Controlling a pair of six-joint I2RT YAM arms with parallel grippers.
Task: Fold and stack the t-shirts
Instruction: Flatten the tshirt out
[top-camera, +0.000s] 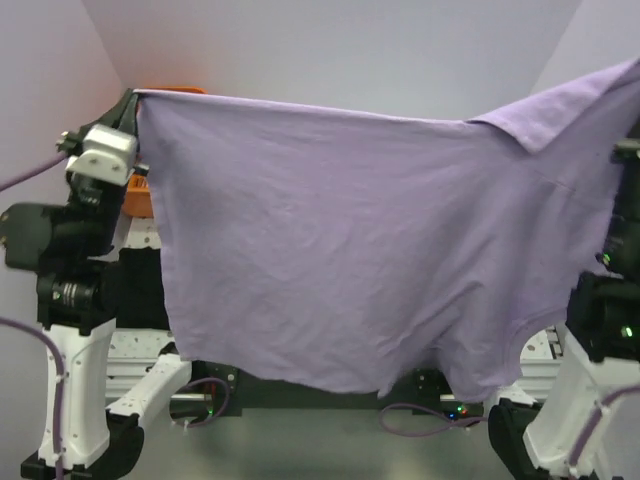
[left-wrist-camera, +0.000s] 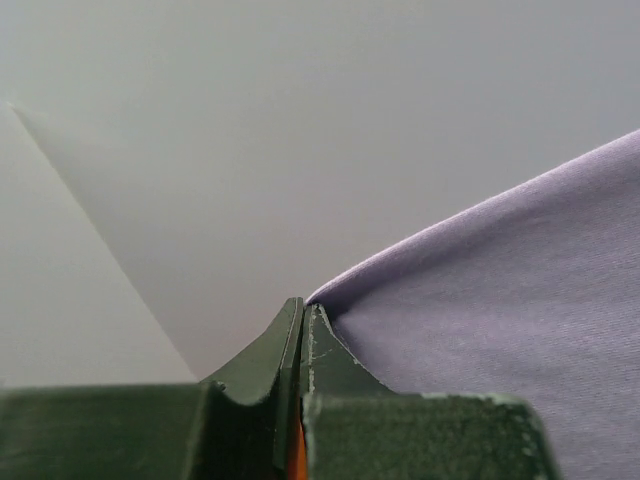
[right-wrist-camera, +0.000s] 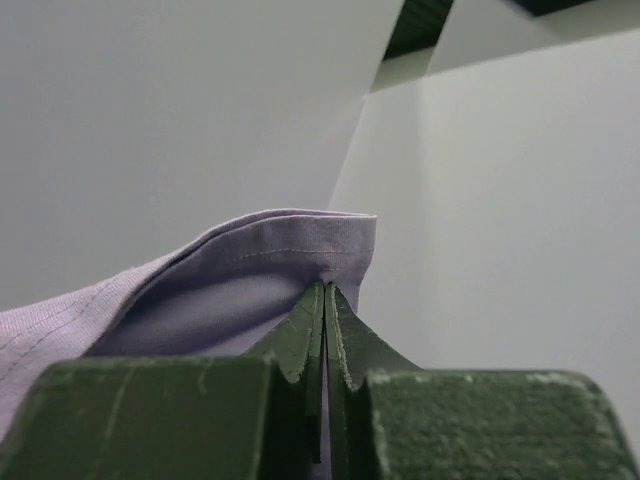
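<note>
Purple shirt (top-camera: 340, 240) hangs spread wide in the air between the two arms in the top view. An orange basket (top-camera: 139, 196) peeks out behind its left edge. Left wrist view: the left gripper (left-wrist-camera: 303, 305) pinches one shirt corner tight. Right wrist view: the right gripper (right-wrist-camera: 324, 288) pinches a stitched shirt edge tight.

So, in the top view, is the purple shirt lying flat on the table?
No, the lilac t-shirt hangs spread like a curtain, with its upper corners held up high at both sides.
</note>
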